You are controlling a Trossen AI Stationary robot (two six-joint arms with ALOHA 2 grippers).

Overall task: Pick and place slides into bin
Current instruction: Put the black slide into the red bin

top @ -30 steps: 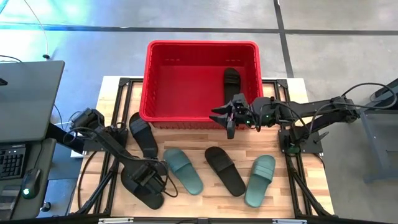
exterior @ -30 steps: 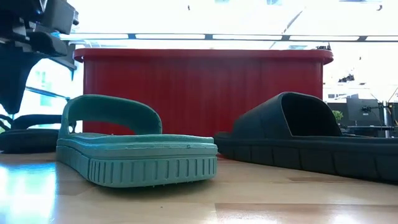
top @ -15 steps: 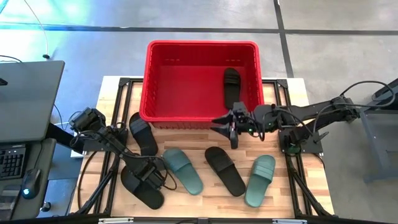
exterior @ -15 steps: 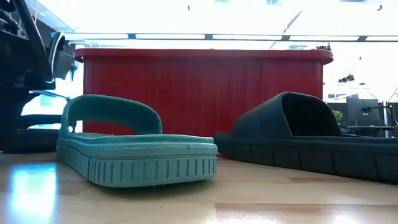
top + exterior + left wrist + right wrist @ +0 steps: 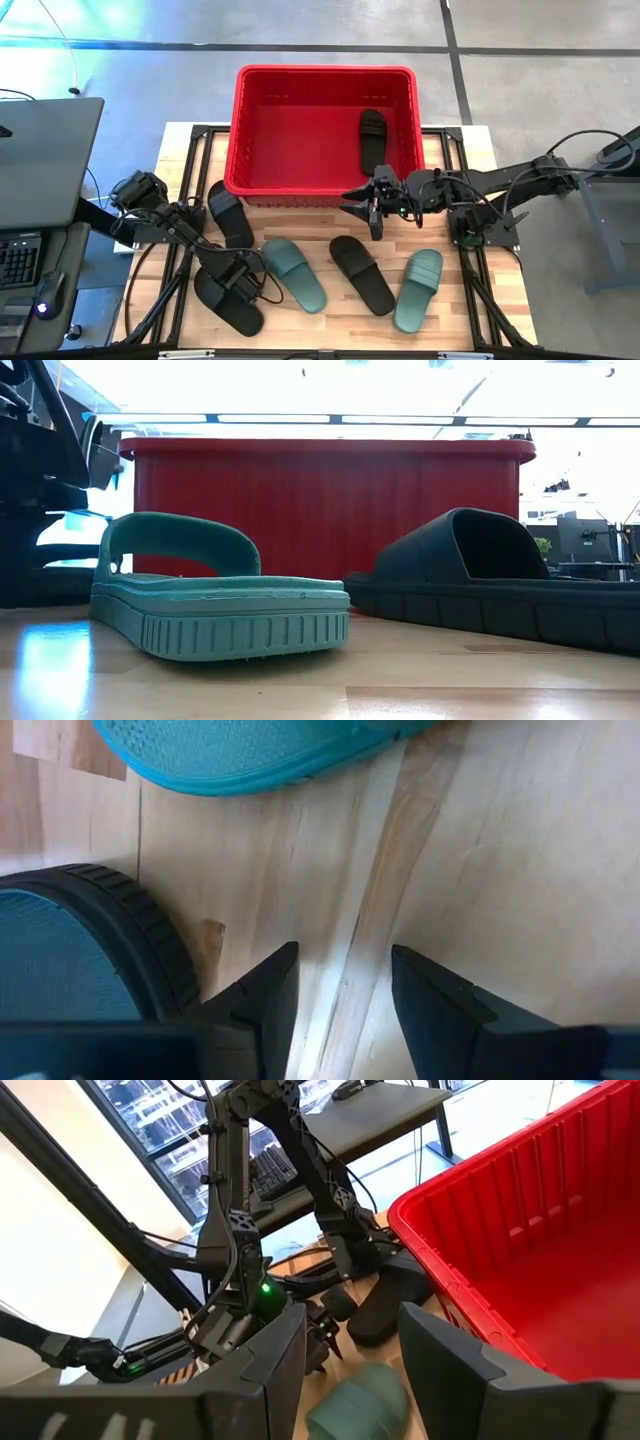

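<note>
Since a second ago, the right claw (image 5: 374, 203) has been drawn back from over the bin (image 5: 325, 75) to the bench (image 5: 455, 300) just before its front wall, fingers spread and empty. One black slide (image 5: 372, 139) is seen inside the bin. The left claw (image 5: 243, 283), fingers parted, is set low beside a black slide (image 5: 225, 305), near a green slide (image 5: 295, 274).

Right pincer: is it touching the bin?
Apart. The high view shows the right pincer just outside the bin, over bare table; the right wrist view shows open air between its empty fingers and the rim.
</note>
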